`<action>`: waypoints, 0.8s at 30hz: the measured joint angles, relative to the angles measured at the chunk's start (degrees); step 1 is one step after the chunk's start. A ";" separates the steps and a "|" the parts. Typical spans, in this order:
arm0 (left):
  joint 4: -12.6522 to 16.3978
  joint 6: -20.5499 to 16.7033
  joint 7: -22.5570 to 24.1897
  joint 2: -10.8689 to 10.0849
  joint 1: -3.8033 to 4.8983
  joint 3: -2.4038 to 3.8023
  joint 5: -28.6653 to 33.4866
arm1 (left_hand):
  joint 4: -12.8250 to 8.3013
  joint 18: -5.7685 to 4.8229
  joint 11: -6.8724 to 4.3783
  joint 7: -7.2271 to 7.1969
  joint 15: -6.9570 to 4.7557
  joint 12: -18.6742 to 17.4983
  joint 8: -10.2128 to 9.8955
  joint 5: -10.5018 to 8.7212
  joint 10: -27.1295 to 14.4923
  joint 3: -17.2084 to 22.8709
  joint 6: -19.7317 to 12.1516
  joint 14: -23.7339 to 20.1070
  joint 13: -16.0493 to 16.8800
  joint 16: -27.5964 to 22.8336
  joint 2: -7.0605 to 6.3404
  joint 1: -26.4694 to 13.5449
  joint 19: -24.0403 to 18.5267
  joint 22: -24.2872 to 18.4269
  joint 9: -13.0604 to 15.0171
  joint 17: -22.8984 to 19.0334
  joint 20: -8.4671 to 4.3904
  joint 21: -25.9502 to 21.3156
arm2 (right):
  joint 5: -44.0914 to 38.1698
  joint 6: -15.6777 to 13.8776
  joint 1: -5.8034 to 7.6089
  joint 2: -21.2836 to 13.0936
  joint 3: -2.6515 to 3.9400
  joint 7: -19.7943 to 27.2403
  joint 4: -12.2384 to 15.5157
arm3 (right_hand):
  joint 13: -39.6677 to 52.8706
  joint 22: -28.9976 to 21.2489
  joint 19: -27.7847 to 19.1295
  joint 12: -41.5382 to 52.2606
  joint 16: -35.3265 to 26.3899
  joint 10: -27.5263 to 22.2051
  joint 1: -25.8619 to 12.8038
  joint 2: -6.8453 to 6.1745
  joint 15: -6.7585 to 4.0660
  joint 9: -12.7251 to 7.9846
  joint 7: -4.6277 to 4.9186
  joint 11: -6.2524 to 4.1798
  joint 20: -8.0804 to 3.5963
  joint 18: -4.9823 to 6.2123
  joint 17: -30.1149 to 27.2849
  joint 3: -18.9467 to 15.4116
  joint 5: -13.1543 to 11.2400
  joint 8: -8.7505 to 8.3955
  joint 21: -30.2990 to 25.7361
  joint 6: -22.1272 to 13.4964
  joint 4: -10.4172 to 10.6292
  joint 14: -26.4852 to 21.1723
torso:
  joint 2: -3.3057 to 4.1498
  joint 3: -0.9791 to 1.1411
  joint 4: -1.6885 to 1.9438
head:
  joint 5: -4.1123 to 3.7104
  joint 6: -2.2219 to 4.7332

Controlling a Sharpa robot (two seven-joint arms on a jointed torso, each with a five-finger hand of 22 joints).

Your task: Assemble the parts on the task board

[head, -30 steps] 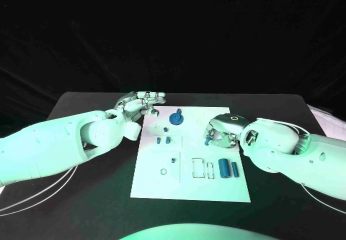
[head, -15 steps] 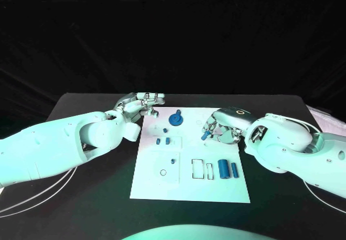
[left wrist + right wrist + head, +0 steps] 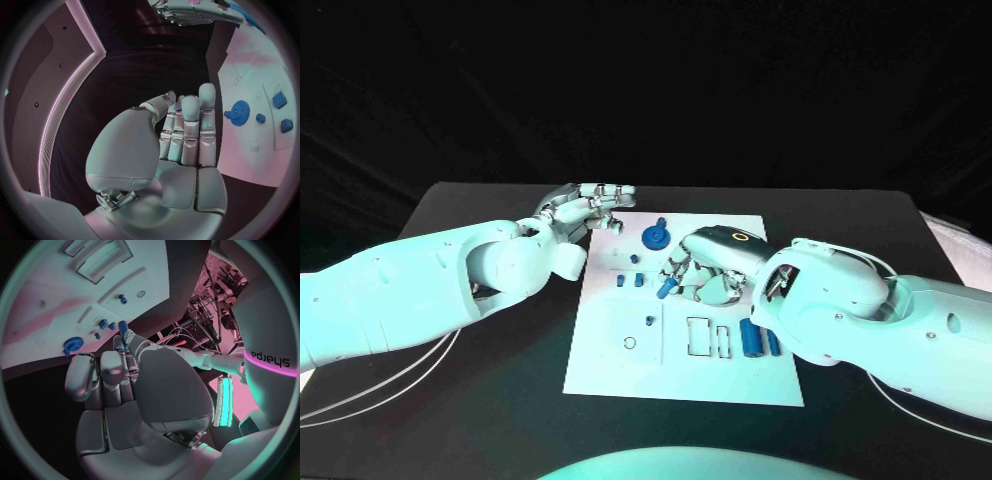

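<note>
The white task board (image 3: 678, 372) lies mid-table. My right hand (image 3: 708, 262) hovers over its middle and pinches a small blue peg (image 3: 666, 287), whose tip points down next to two small blue pieces (image 3: 630, 281). In the right wrist view the peg (image 3: 124, 331) sticks out past the fingertips (image 3: 119, 342). A blue gear (image 3: 655, 237) stands near the board's far edge. Two blue cylinders (image 3: 759, 338) lie at the board's right side beside two rectangular slots (image 3: 705, 336). My left hand (image 3: 589, 206) hovers over the board's far left corner, fingers straight and holding nothing (image 3: 184, 132).
A small blue piece (image 3: 648, 321) and a round hole (image 3: 629, 342) sit on the board's left half. The black table (image 3: 473, 400) surrounds the board, with bare room at the front and on both sides.
My right hand has carried the blue peg leftward across the board, from its right edge toward the two small blue pieces. The left hand has barely moved.
</note>
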 measured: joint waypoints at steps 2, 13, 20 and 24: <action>-0.01 0.01 -0.01 0.04 0.00 0.00 0.00 | 0.00 0.00 0.00 0.00 0.00 0.00 0.00 0.00 0.00 0.00 0.00 0.00 0.00 0.00 0.00 0.00 0.00 0.00 0.00 0.00 0.00 0.00 | 0.00 0.08 -0.83 1.68 -0.17 0.24 -0.32 | -0.01 0.00 0.00 -0.02 0.00 0.00 0.00 0.00 0.00 0.13 0.08 0.00 0.00 0.00 0.00 0.16 -0.06 -0.15 0.00 0.08 -0.16 0.00 | 0.00 -0.02 0.00 | 0.28 -0.09; -0.09 0.06 -0.04 0.42 -0.04 0.00 0.00 | 0.00 0.00 0.00 0.00 0.00 0.00 0.00 0.00 0.00 0.00 0.00 0.00 0.00 0.00 0.00 0.00 0.00 0.00 0.00 0.00 0.00 0.00 | -0.32 1.89 -4.25 6.23 -0.64 1.36 -3.21 | -0.02 -0.16 0.00 -0.54 0.00 0.00 -0.14 -0.15 0.00 0.35 0.18 0.01 0.00 0.00 -0.12 0.40 -0.07 -0.39 0.00 0.02 -0.40 0.00 | 0.08 -0.05 -0.03 | 1.32 -0.56; -0.16 0.09 -0.05 0.49 -0.08 0.00 0.00 | 0.00 0.00 0.00 0.00 0.00 0.00 0.00 0.00 0.00 0.00 0.00 0.00 0.00 0.00 0.00 0.00 0.00 0.00 0.00 0.00 0.00 0.00 | -0.97 3.12 -5.08 7.47 -0.89 1.68 -4.73 | -0.04 -0.16 0.00 -0.55 0.00 0.04 -0.22 -0.23 0.00 0.35 0.29 0.06 0.00 0.00 -0.12 0.40 0.05 -0.63 0.00 -0.01 -0.40 0.00 | 0.09 -0.03 -0.04 | 1.57 -0.99; -0.18 0.11 -0.05 0.53 -0.09 0.00 0.00 | 0.00 0.00 0.00 0.00 0.00 0.00 0.00 0.00 0.00 0.00 0.00 0.00 0.00 0.00 0.00 0.00 0.00 0.00 0.00 0.00 0.00 0.00 | -1.37 3.73 -5.27 7.95 -0.98 1.77 -5.24 | -0.04 -0.15 0.00 -0.55 0.00 0.09 -0.44 -0.46 0.00 0.35 0.34 0.10 0.00 0.00 -0.12 0.40 0.05 -0.43 0.00 -0.06 -0.40 0.00 | 0.08 0.01 -0.03 | 1.66 -1.21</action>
